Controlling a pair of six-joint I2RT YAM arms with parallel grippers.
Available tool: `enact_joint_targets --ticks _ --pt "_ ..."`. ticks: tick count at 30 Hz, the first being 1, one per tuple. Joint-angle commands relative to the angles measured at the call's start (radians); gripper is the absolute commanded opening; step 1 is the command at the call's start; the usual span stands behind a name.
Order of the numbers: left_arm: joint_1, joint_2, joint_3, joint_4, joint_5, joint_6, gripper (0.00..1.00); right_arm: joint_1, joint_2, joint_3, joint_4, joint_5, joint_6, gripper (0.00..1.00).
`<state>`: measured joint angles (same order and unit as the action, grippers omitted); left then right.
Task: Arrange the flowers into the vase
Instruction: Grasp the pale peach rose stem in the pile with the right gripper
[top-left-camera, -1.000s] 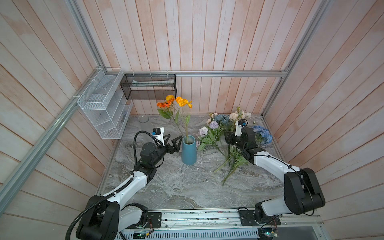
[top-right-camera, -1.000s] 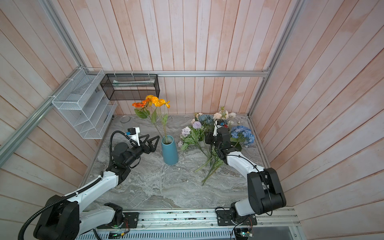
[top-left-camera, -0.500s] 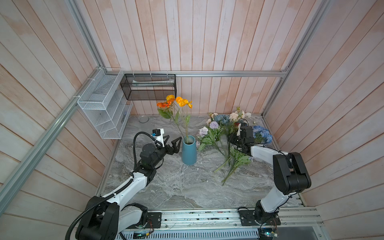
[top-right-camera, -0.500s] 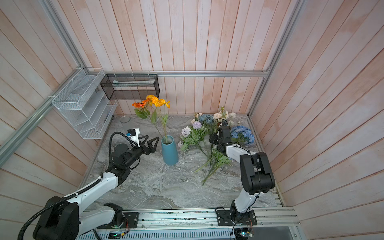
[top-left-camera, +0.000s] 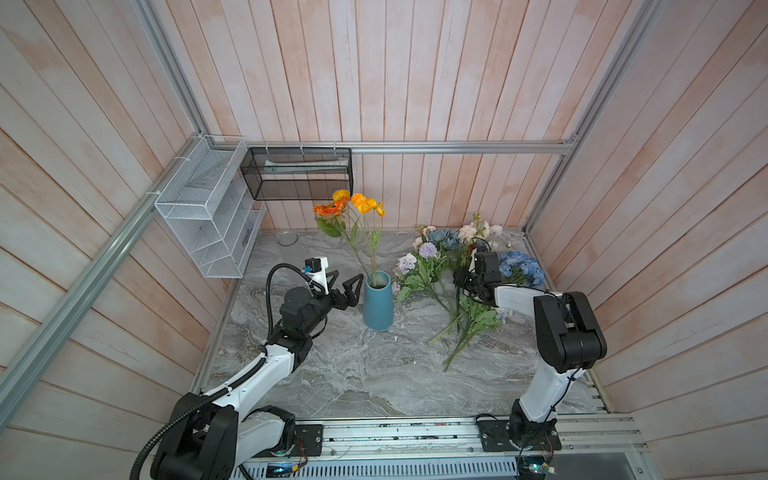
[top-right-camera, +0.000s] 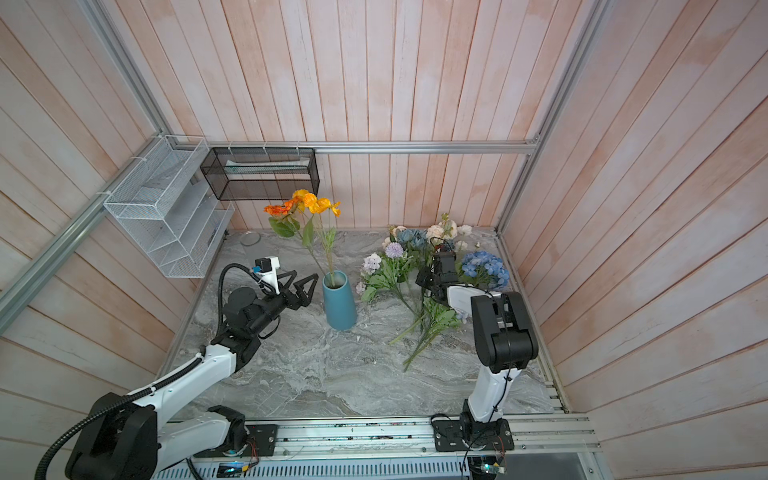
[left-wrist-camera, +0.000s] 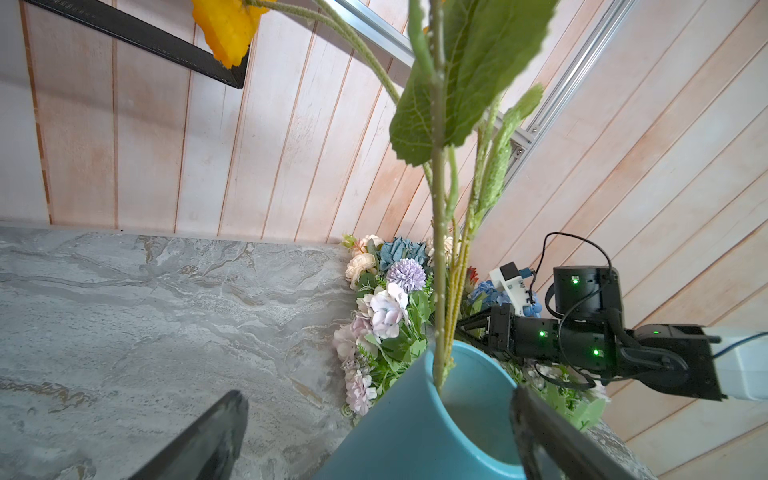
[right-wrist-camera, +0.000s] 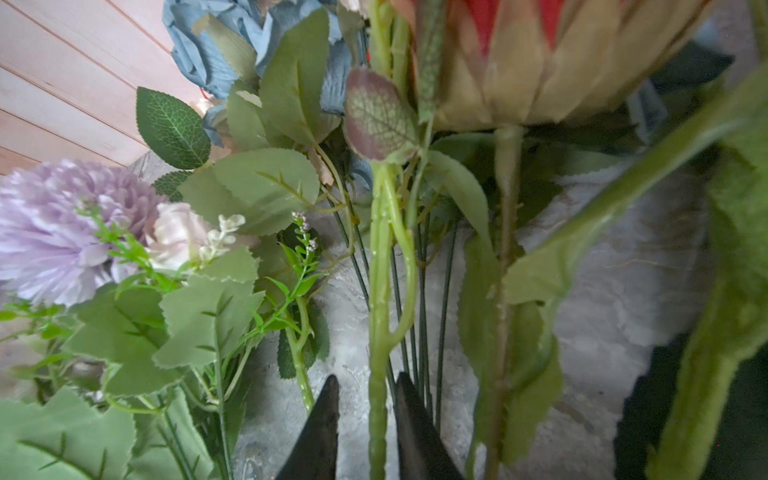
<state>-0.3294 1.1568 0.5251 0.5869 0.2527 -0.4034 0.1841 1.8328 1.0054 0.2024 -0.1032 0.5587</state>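
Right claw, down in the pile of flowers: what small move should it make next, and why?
Probably close the right claw on the green stem. In the right wrist view that stem runs between its two black fingertips with a sliver of gap showing, so it looks lined up but not yet gripped. Only then could it carry the flower to the blue vase.

The teal vase (top-left-camera: 378, 301) stands upright on the counter (top-left-camera: 353, 365), holding orange and yellow flowers (top-left-camera: 351, 205). The remaining flowers (top-left-camera: 446, 270), lavender, peach and blue hydrangea (top-left-camera: 521, 266), lie heaped to its right.
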Motion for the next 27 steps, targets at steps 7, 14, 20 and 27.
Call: enact_joint_targets --ticks 7,14,20,27 --pt "-0.004 -0.046 -0.005 -0.016 -0.017 0.012 1.0 -0.014 -0.014 0.014 0.014 -0.029 -0.009 0.0" --pt "-0.004 -0.054 -0.008 -0.012 -0.017 0.007 1.0 -0.027 -0.136 -0.021 0.055 -0.112 -0.048 0.0" --pt "-0.005 -0.06 -0.012 -0.009 -0.015 0.003 1.0 -0.078 -0.233 -0.083 0.185 -0.309 -0.064 0.0" --pt "-0.004 -0.081 -0.022 -0.015 -0.016 -0.006 1.0 -0.121 -0.279 -0.076 0.235 -0.458 -0.08 0.0"
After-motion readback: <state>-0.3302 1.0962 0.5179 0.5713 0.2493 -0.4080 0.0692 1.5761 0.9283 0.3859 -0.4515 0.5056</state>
